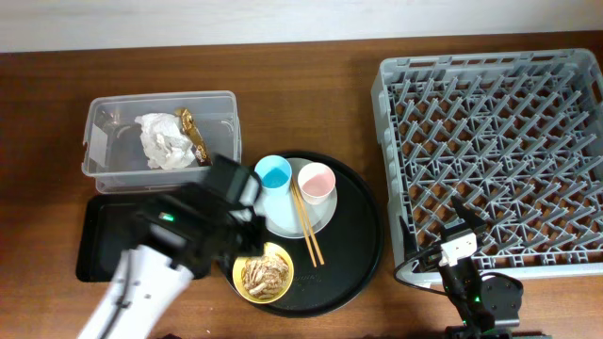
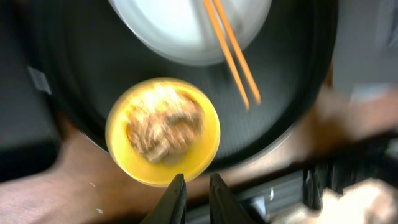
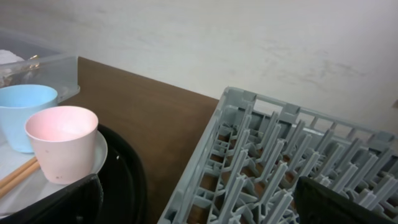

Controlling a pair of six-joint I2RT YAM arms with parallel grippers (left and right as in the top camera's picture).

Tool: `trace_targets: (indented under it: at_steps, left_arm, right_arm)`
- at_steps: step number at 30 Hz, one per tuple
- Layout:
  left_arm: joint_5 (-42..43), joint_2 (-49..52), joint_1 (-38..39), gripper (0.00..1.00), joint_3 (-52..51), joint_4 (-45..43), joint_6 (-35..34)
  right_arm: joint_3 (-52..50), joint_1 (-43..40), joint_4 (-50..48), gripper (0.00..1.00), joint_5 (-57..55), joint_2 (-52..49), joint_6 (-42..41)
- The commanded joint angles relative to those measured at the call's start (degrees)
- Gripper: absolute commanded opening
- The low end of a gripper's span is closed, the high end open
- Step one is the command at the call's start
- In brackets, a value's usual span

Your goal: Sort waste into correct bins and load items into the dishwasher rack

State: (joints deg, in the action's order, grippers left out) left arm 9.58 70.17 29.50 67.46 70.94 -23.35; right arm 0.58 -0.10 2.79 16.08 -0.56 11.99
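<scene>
The yellow bowl (image 1: 263, 273) with tan food scraps (image 2: 165, 127) sits at the front of the round black tray (image 1: 363, 235). My left gripper (image 2: 196, 190) is nearly shut and empty, well above the bowl's rim (image 2: 205, 155). The light-blue cup (image 1: 273, 172), the pink cup (image 1: 317, 182) and the chopsticks (image 1: 306, 226) rest on the grey-green plate (image 1: 283, 215). The white tissue (image 1: 165, 141) and the gold wrapper (image 1: 193, 135) lie in the clear tub (image 1: 113, 113). My right gripper (image 1: 450, 231) is open and empty over the front-left corner of the dishwasher rack (image 1: 499, 160).
The shallow black tray bin (image 1: 99, 235) lies in front of the clear tub, partly under my left arm. The rack fills the right side of the table. The right wrist view shows the pink cup (image 3: 62, 143), the blue cup (image 3: 22, 112) and the rack's edge (image 3: 280, 174).
</scene>
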Motion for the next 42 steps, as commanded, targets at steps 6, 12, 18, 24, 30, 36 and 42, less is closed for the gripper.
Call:
trace_targets:
  at_steps: [6, 12, 18, 24, 30, 36, 42]
  left_arm:
    - [-5.66, 0.11, 19.45, 0.32, -17.29, -16.61, -13.55]
    - [-8.13, 8.87, 20.02, 0.33, -17.77, -21.27, -13.55]
    - [-8.74, 17.73, 20.02, 0.32, -17.77, -25.05, -13.55]
    - [-8.79, 17.86, 20.02, 0.17, -17.77, -25.09, -13.55]
    - [-8.98, 17.84, 20.00, 0.01, -17.70, -25.24, -13.51]
    - [-9.07, 17.77, 20.00, 0.00, -15.08, -23.12, -13.07]
    - [-12.96, 17.77, 19.82, 0.01, -7.21, -17.35, -9.09]
  right_arm:
    - [-0.26, -0.31, 0.26, 0.99, -0.09, 0.35, -0.44]
    - [-0.26, -0.31, 0.26, 0.99, -0.09, 0.35, -0.44]
    - [-0.26, -0.28, 0.26, 0.99, -0.09, 0.35, -0.44]
    - [-0.26, -0.31, 0.26, 0.99, -0.09, 0.35, -0.44]
    - [-0.26, -0.28, 0.26, 0.99, -0.09, 0.35, -0.44]
    - [-0.26, -0.28, 0.26, 0.99, -0.09, 0.35, -0.44]
    - [-0.26, -0.31, 0.26, 0.99, -0.09, 0.35, -0.44]
